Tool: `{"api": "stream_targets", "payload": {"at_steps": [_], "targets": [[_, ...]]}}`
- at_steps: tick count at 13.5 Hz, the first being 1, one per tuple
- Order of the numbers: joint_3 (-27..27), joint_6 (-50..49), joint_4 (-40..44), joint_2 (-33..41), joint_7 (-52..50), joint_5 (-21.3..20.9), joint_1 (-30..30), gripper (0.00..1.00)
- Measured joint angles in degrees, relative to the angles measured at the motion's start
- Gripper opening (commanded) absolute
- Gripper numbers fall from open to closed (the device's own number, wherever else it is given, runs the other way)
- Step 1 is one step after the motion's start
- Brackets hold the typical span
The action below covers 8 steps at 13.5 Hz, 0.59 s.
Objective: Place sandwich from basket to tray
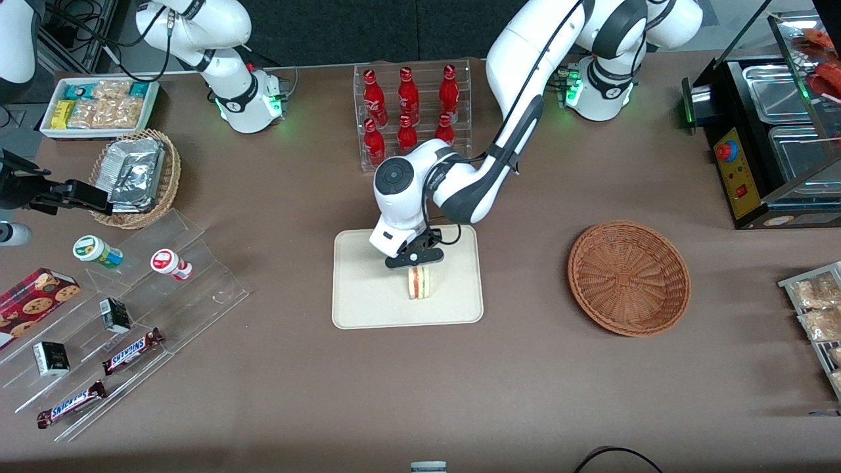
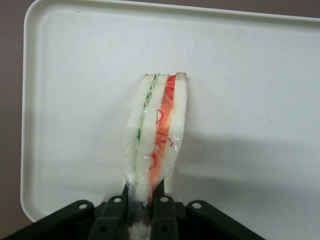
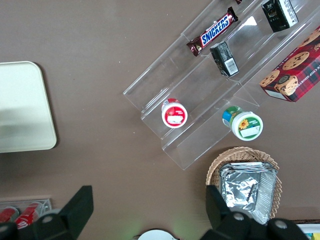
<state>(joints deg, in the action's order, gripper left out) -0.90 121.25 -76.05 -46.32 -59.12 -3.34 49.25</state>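
Hand point(image 1: 416, 261) over the middle of the tray point(image 1: 358, 302), fingers point(image 2: 161, 205) pinched tight on the narrow end of the sandwich point(image 1: 419, 282); wedge stands on edge, cut face showing a green layer and a red layer between pale bread, clear wrap around it; from the front its lower end looks down on the tray surface, though real contact can't be confirmed; wrist view shows the sandwich point(image 2: 156, 132) running out from the fingers across the cream tray point(image 2: 260, 80), rounded corners and low rim visible; white left arm point(image 1: 519, 112) reaches down over the tray from its base; rack of red bottles point(image 1: 410, 108) farther from the front camera than the tray; reddish-brown wicker basket point(image 1: 629, 277) sits on the brown bench point(image 1: 525, 394) toward the working arm's end, well apart from the tray, nothing in it; toward the parked arm's end, a clear stepped display point(image 1: 131, 309) with Snickers bars point(image 1: 131, 351), small cups and dark packets; tan basket with foil packets point(image 1: 136, 176) near it.
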Motion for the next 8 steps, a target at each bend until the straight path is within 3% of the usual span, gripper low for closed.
{"api": "stream_targets", "payload": {"at_steps": [5, 8], "targets": [[-0.95, -3.21, 2.97, 1.89, -0.19, 0.02, -0.49, 0.99], [-1.48, -12.41, 4.17, 8.83, -0.43, 0.04, -3.4, 0.99]]}}
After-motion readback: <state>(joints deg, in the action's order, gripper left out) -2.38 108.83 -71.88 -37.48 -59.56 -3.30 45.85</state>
